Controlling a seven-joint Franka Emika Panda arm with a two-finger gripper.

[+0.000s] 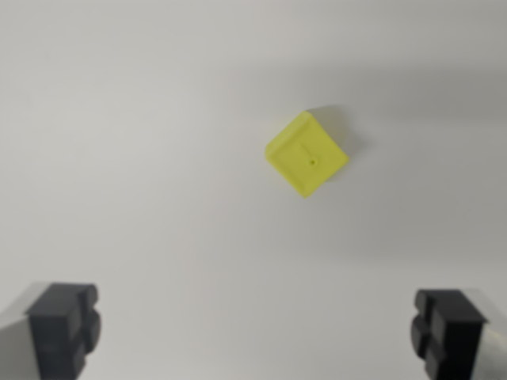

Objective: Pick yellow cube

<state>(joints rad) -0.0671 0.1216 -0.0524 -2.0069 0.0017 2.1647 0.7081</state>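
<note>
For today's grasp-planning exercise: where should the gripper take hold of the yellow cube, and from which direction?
Grip the cube across two opposite flat side faces, coming straight down from above. It lies turned diamond-wise to the open gripper, so the wrist probably needs rotating first, lest the fingers meet corners.

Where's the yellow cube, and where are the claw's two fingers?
yellow cube (307,154): wrist view, middle of its top face.
left finger (65,326): wrist view, its dark pad.
right finger (446,328): wrist view, its dark pad.
</note>
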